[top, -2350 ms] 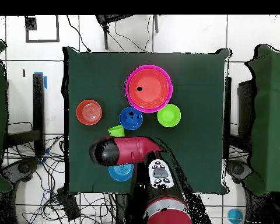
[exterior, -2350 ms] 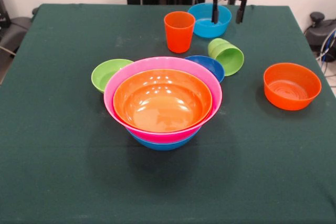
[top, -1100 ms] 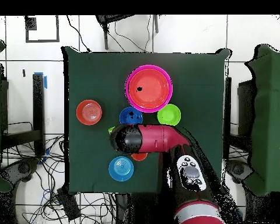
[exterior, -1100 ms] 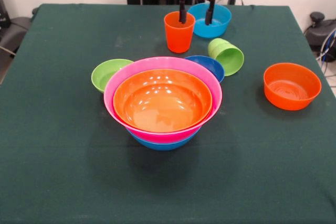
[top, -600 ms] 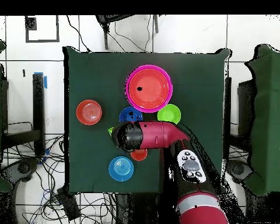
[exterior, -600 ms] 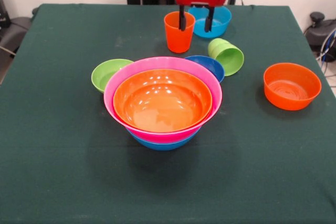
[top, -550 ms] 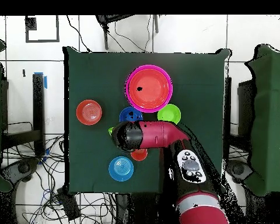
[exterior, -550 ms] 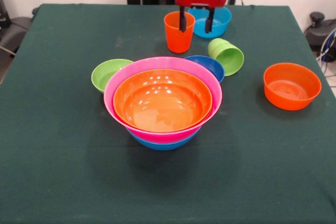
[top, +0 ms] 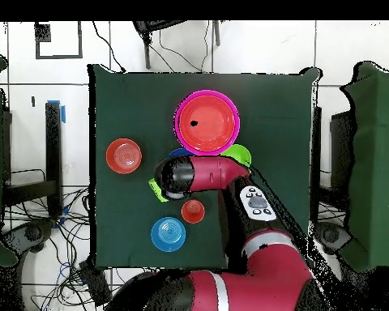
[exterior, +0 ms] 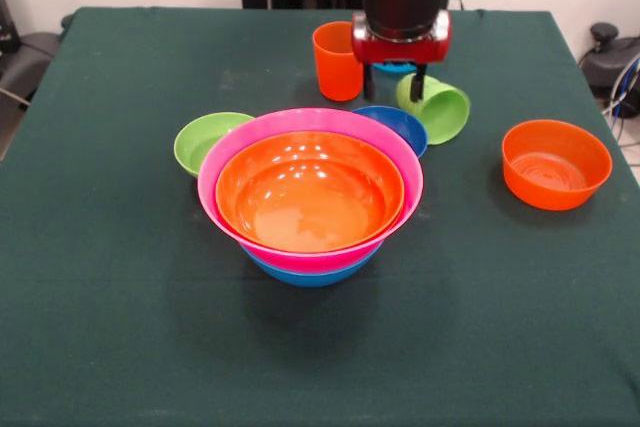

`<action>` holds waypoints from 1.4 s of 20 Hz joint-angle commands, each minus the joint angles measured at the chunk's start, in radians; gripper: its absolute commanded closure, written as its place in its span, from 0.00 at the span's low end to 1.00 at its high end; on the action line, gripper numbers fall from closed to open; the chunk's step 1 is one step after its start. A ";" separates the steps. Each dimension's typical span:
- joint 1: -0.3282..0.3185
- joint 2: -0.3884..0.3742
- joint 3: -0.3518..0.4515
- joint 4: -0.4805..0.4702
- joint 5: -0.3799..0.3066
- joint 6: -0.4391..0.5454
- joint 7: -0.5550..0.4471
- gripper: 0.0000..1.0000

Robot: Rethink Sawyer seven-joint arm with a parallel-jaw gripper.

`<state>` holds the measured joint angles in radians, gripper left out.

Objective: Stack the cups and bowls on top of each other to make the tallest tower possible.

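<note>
Three large bowls make up the tower (exterior: 310,247) at the middle of the green table (exterior: 120,327). The big blue bowl (exterior: 310,275) is at the bottom, the pink bowl (exterior: 300,117) sits in it, and the big orange bowl (exterior: 310,197) is nested on top.

The red and black arm (top: 206,174) comes down at the tower's 1 o'clock in the front view. Its gripper (exterior: 392,82) has its two dark fingers spread apart with nothing between them. One fingertip (exterior: 415,87) shows right at the closed end of the lime cup.

In the front view, clock directions taken from the tower:
- The small orange bowl (exterior: 555,162) stands well apart at 3 o'clock.
- The light blue bowl (top: 168,234) is mostly hidden behind the arm; overhead it sits alone near the table edge.
- The small dark blue bowl (exterior: 400,125) is at 2 o'clock, touching or just behind the pink rim.
- The lime bowl (exterior: 205,139) is tucked against the pink rim at 10 o'clock.
- The lime cup (exterior: 435,107) lies on its side at 2 o'clock, its mouth facing the camera.
- The orange cup (exterior: 335,59) stands upright at 12 o'clock, just beside the gripper body.
</note>
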<state>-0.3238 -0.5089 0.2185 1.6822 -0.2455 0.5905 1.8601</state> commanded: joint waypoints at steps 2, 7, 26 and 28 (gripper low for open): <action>0.004 0.059 0.104 -0.103 -0.040 0.102 -0.110 0.00; -0.006 -0.011 0.113 -0.026 -0.045 0.099 -0.102 0.00; 0.006 -0.335 0.105 0.310 0.004 0.035 0.013 0.00; 0.005 -0.347 0.102 0.331 0.003 0.021 0.020 0.00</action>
<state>-0.3237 -0.8117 0.2597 1.8939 -0.2448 0.6287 1.8601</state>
